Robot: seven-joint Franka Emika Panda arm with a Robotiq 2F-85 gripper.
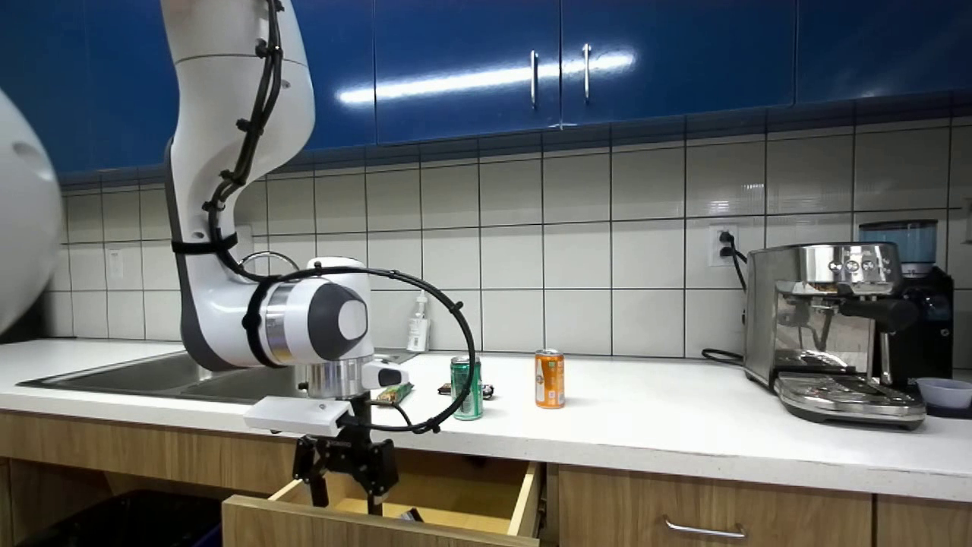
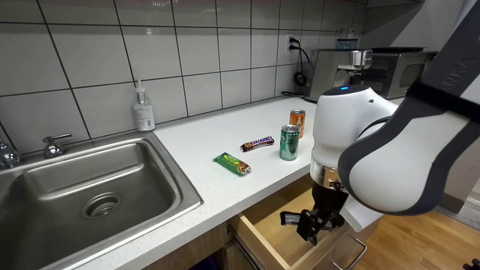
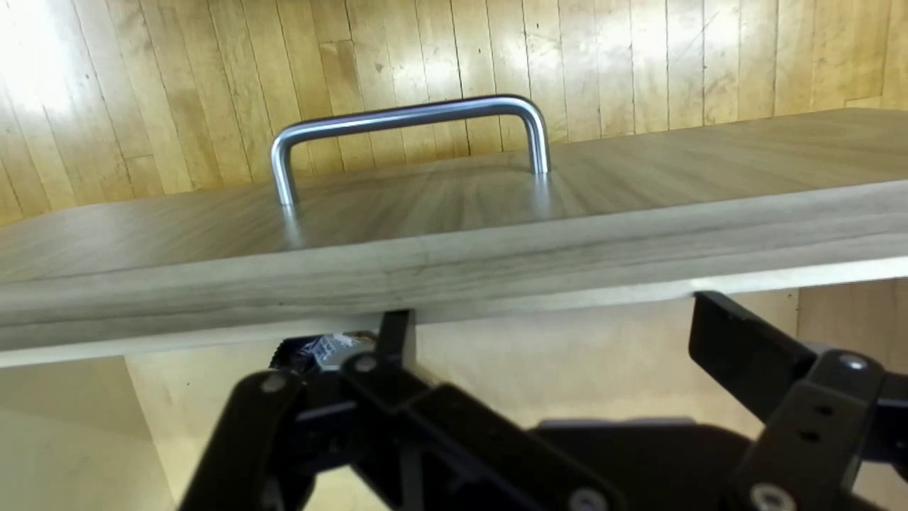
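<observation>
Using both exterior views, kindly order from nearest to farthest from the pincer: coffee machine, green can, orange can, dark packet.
1. Dark packet, in the open drawer, beside the pincer.
2. Green can, on the counter, near its front edge.
3. Orange can, past the green can.
4. Coffee machine, far along the counter.

The drawer [image 1: 304, 528] is matt, grained wood, its handle [image 3: 411, 117] smooth metal with a soft sheen. To my eye the hand [image 1: 347, 501] is dull, metal or plastic I can't say. The bench [image 2: 217, 127] looks smooth, the green can [image 2: 289, 144] shiny metal, the dark wrapper [image 3: 319, 353] glossy film. Across the top of the frame, in an exterior view, the cupboards [image 1: 456, 45] gleam, high-gloss.
</observation>
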